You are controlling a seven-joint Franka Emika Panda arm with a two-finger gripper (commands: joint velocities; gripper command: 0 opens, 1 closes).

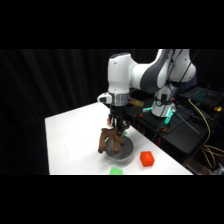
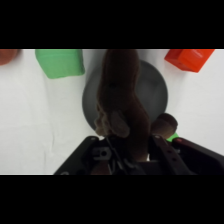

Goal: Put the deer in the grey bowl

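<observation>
The deer (image 1: 109,141) is hanging in the air directly above the grey bowl (image 1: 120,149), its long legs dangling toward the bowl's near rim. The side view is showing this height relation; the wrist view is showing instead how the deer (image 2: 121,95) is lying across the grey bowl (image 2: 155,92) in plan, its brown body covering the bowl's middle while the dark rim is showing on either side. The tool (image 1: 116,124) is clenched on the deer's upper end; in the wrist view the tool (image 2: 131,152) is appearing as black linkage at the lower edge, with the plush filling the space between the fingers.

The white arm is reaching over the tabletop (image 1: 75,137) from its base beyond the bowl and is pointing straight down over the bowl.

An orange-red block (image 1: 146,158) is sitting on the tabletop just beside the bowl, toward the base side, and a green block (image 1: 116,171) is lying near the bowl's front rim. The wrist view is showing both clear of the bowl: the green block (image 2: 60,62) and the orange-red block (image 2: 189,58) on opposite sides.
</observation>
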